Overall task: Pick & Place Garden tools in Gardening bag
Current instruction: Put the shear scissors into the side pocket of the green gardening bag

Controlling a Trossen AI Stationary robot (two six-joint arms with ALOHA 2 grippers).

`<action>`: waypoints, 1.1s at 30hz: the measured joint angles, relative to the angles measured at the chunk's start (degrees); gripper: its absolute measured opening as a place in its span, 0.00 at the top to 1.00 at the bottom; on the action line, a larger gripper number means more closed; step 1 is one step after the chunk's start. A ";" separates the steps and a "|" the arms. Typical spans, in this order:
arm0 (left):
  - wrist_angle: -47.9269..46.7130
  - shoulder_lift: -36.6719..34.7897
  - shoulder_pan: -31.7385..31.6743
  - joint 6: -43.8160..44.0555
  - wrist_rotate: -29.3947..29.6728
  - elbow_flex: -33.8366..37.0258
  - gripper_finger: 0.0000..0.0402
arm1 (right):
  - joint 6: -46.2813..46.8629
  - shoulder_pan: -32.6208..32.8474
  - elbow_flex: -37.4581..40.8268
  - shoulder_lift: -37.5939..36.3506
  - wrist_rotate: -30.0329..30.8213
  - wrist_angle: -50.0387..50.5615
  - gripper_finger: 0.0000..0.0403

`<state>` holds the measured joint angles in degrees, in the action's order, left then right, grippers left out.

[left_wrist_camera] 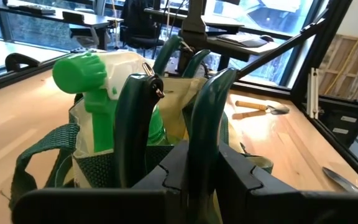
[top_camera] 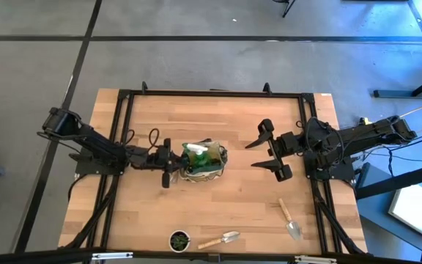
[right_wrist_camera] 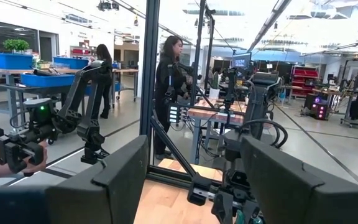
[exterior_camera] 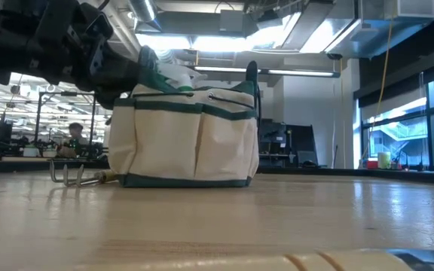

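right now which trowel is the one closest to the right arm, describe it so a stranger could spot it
Start at the wooden table and go to its near right part, just below the right arm's base. The trowel lies there alone, handle toward the arm, blade toward the table's front edge. The other trowel lies farther left, beside the small plant pot.

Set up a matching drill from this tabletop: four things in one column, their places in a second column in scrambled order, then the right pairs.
Things
1. spray bottle
2. potted plant
3. right end effector
4. gardening bag

Places
A. at the table's front edge, beside a wooden-handled trowel
B. near the middle of the table, at the left end effector
C. sticking out of the bag's mouth
D. raised over the table's right side, wide open, holding nothing

Pairs: 1-C, 2-A, 3-D, 4-B
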<state>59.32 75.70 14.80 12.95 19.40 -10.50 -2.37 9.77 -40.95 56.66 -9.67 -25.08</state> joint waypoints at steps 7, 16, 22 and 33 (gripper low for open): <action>-1.37 -0.02 2.13 0.30 3.91 0.04 0.89 | 0.00 -0.71 0.00 -0.01 0.02 -0.34 0.36; -2.78 -0.02 3.18 0.73 4.99 0.04 0.89 | 0.00 -0.89 0.00 0.00 0.02 -0.87 0.36; -3.73 -0.07 3.11 1.36 5.07 0.04 0.89 | 0.00 -0.89 0.00 0.00 0.03 -0.86 0.36; -4.15 -0.98 3.11 1.35 5.08 0.07 0.87 | -0.02 -0.89 0.00 -0.01 0.22 -0.85 0.36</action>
<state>55.17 74.72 17.91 14.30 24.47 -10.44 -2.39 8.88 -40.95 56.64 -9.45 -25.93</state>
